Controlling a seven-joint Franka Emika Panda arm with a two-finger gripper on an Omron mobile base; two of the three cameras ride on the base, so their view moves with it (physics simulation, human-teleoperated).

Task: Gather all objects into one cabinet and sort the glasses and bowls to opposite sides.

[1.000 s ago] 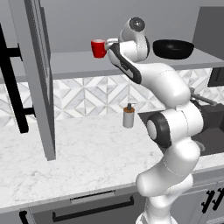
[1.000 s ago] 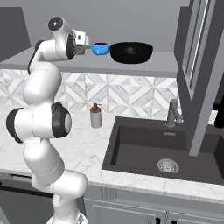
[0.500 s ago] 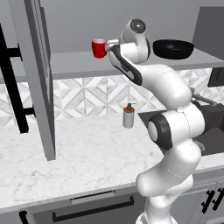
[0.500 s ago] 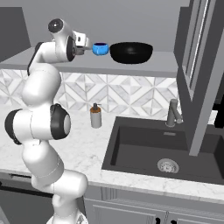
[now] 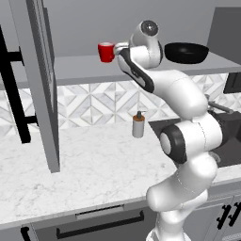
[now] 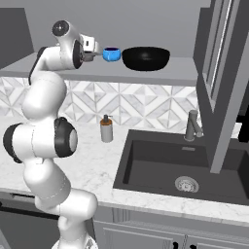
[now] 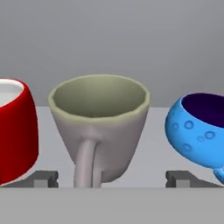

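olive cup (image 7: 99, 123) between spread pincer (image 7: 113, 178) tips

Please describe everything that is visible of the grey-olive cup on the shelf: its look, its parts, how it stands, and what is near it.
The grey-olive cup is a small tapered cup, wider at the rim than at the base, dull grey outside and paler olive inside. It looks matte and appears empty. One handle runs down the side facing the hand camera. It stands upright on the grey shelf, between the red cup and the blue bowl, apart from both. The gripper is open, with a fingertip on either side of the cup's base; neither appears to touch it.
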